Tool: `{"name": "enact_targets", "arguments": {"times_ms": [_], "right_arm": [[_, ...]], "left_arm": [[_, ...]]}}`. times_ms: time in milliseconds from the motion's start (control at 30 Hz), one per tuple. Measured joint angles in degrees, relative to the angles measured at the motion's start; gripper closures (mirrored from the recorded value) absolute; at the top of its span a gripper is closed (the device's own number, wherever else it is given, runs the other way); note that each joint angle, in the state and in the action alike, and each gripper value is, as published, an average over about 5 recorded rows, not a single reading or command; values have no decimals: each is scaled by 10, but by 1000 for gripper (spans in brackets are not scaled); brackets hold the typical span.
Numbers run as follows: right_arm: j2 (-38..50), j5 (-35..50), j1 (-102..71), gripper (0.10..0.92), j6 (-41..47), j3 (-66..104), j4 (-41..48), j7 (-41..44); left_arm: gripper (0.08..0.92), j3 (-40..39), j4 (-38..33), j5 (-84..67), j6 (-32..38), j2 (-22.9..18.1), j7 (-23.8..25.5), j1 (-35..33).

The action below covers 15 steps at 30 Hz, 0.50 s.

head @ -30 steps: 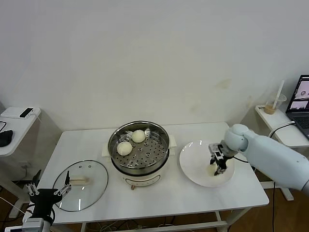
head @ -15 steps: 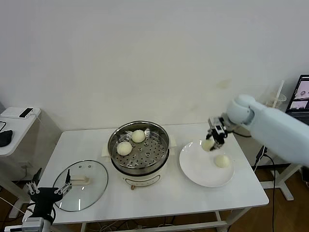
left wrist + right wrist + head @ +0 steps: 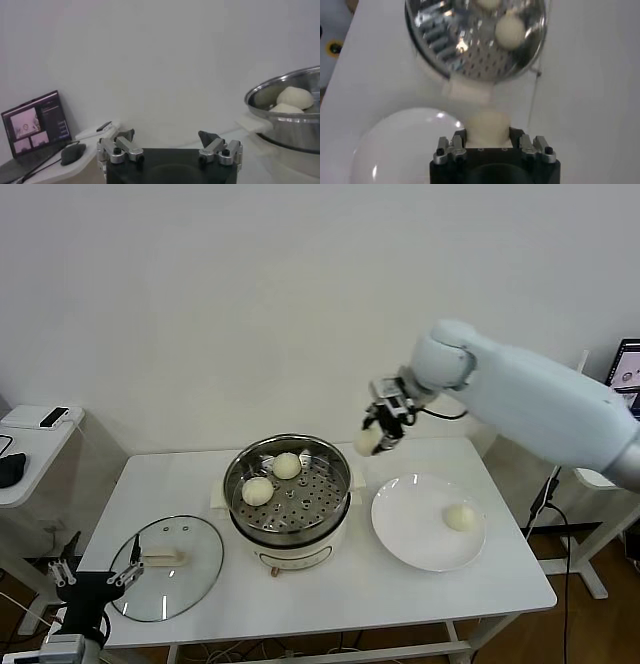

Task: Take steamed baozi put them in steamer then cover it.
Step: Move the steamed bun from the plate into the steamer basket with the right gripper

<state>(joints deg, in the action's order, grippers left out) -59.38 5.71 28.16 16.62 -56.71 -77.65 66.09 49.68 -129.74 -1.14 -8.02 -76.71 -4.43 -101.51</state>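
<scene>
Right gripper (image 3: 381, 431) raised in the air just off the steamer's (image 3: 288, 494) far right rim, above the tabletop (image 3: 330, 594), clamped shut on one steamed baozi (image 3: 367, 442); same bun seen in the right wrist view as a pale lump pinched between the fingers (image 3: 489, 127). Two more buns resting on the perforated tray inside the shiny steel pot, one toward the back (image 3: 288, 466), one nearer the front left (image 3: 258, 491), just beside each other. Fourth bun (image 3: 459, 517) lying alone on the white plate (image 3: 410, 534), right of the steamer. Cover (image 3: 168, 567) flat on the tabletop at the front left, well apart from the pot, cream-white handle facing up. Left gripper (image 3: 92, 580) parked in the air at the tabletop's front left corner, near the cover's edge, fingers spread wide and holding nothing; same spread fingers visible in the left wrist view (image 3: 169, 150), with the steel pot and its two buns off to one side. Laptop (image 3: 627, 389) and a cup with a straw (image 3: 567, 402) on a side table far right.
</scene>
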Motion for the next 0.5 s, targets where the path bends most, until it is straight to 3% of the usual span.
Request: {"name": "enact_targets", "arguments": {"times_ms": [500], "right_arm": [[-118,-19,-40,474,-78,-55,11,-32]], "left_arm": [[177,19,-13,-4,0,-11,0,-12]]}}
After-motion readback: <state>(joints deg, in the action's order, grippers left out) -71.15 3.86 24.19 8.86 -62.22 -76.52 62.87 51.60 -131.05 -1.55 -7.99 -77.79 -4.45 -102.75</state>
